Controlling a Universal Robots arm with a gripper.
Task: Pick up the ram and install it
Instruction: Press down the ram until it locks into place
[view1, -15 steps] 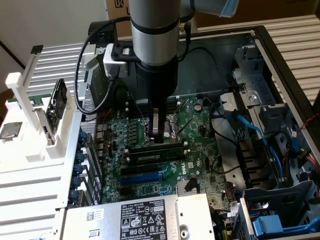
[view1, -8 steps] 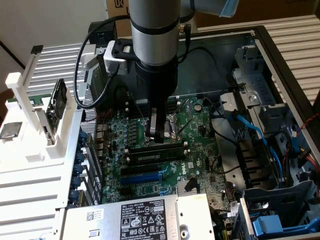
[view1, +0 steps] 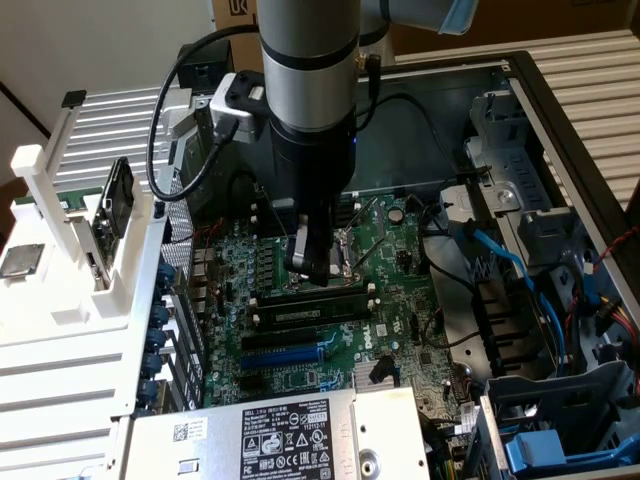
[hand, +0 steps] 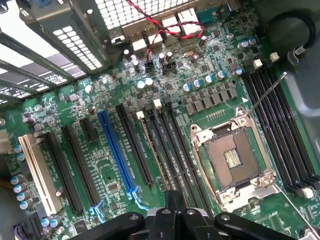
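Observation:
The ram (view1: 305, 312) is a long dark stick with black chips, standing on edge in the memory slot closest to the expansion slots. In the wrist view the ram (hand: 150, 150) appears as a thin line with a tan edge between white end clips. My gripper (view1: 318, 272) hangs just above the motherboard, over the neighbouring empty memory slots (hand: 175, 150) and beside the stick. Its fingers (hand: 172, 200) are shut together with nothing visible between them.
The open CPU socket (hand: 232, 160) lies beside the memory slots, and a blue expansion slot (hand: 117, 155) lies on the other side of the ram. Blue cables (view1: 500, 260) and drive cages stand at the exterior view's right. A power supply (view1: 280, 435) sits in front, and a white rack (view1: 90, 300) at the left.

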